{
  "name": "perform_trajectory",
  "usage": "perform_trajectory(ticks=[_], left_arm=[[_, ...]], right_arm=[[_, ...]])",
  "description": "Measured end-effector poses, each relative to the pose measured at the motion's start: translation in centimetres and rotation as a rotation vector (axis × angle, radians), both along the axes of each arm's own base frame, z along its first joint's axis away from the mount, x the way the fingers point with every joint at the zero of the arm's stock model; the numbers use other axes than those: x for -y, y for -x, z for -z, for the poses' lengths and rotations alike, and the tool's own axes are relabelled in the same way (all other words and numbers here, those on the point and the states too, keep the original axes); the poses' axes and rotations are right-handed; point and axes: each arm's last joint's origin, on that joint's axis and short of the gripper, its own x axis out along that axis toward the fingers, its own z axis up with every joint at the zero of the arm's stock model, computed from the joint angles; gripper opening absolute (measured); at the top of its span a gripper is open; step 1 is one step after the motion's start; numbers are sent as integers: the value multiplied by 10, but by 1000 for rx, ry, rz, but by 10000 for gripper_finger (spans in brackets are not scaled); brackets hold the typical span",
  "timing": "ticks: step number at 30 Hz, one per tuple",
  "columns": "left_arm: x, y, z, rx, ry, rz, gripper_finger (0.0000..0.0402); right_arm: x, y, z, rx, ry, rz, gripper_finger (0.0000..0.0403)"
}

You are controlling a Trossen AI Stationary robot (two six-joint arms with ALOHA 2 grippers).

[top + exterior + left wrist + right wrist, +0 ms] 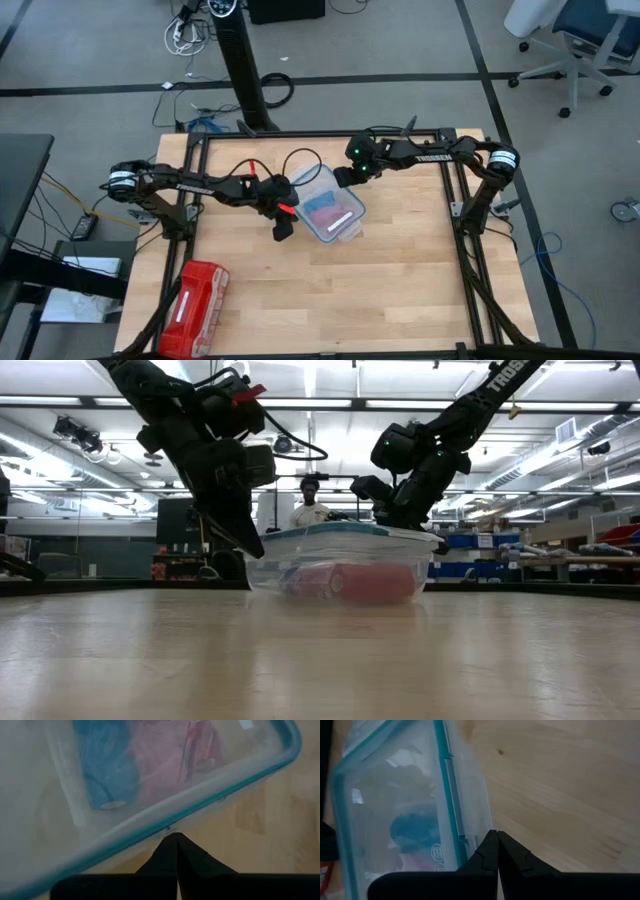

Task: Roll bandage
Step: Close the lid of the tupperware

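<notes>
A clear plastic box (345, 226) with a teal-rimmed lid stands mid-table. Inside it lies the bandage (105, 780), a stubby blue roll, also seen through the lid in the right wrist view (412, 831), next to pink-red rolls (160, 760). My left gripper (283, 228) is shut, slants downward and has its tips at the box's left near side (176, 836). My right gripper (343, 178) is shut too, slanting down at the box's far side (496, 834). My left gripper's shut fingertips (170, 845) stand right at the lid's teal rim (165, 826), coming down at a slant; whether they touch it I cannot tell. My right gripper's shut fingertips (491, 845) stand against the box's side wall below the rim (470, 837); I cannot tell whether they touch.
A red hard plastic case (195, 305) lies at the near left corner of the table. Bare wood shows to the right of and in front of the box (420, 270). A person stands in the room behind the table (310, 500).
</notes>
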Motion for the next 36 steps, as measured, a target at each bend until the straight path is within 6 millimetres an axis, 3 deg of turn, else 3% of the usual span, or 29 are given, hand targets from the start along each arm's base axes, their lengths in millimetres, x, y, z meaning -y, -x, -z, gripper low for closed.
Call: perform_trajectory(ticks=[24, 36], left_arm=[[5, -13, 9, -17, -50, -17, 0], [5, 4, -24, -22, -96, 12, 0]], right_arm=[[-17, -3, 3, -8, -71, -97, 0], [-3, 16, -11, -33, -74, -97, 0]])
